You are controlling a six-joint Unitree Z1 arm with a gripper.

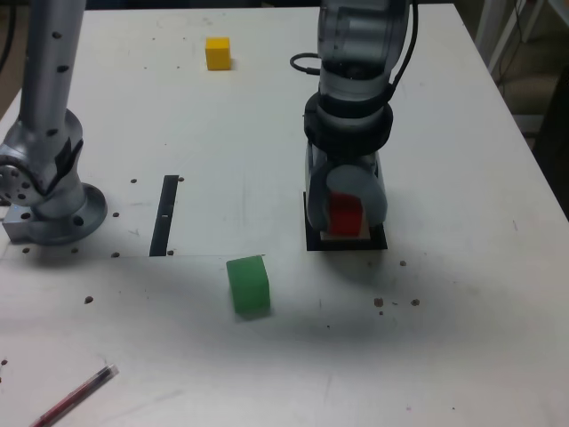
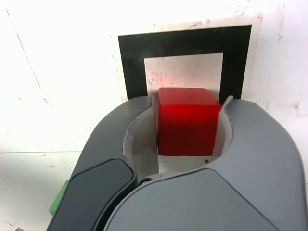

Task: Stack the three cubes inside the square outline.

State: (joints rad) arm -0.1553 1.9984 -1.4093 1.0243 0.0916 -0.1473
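In the exterior view, the claw (image 1: 346, 213) points down over the square outline (image 1: 314, 238), whose black border shows around its lower part. The red cube (image 1: 345, 214) is located between the jaws, above the pale centre; its visible face is plain, matte red. The green cube (image 1: 250, 286) lies on the desk (image 1: 462, 329), near the claw, toward the exterior view's left and closer to the camera. It shows a lighter top face and a darker green side. The yellow cube (image 1: 218, 54) is well apart from the claw, toward the exterior view's left and farther from the camera; its top is bright yellow, its side more orange. A black strip (image 1: 164, 215) lies beyond the green cube on the claw's exterior-view left. In the wrist view, the jaws flank the red cube on two opposite sides. The cube has a darker red top face, a brighter front face and straight edges. It is very close to both jaws; whether they pinch it or stand slightly spread cannot be determined. The outline's thick black border and off-white interior extend beyond the claw tips. Part of the green cube shows beside the outer edge of the claw.
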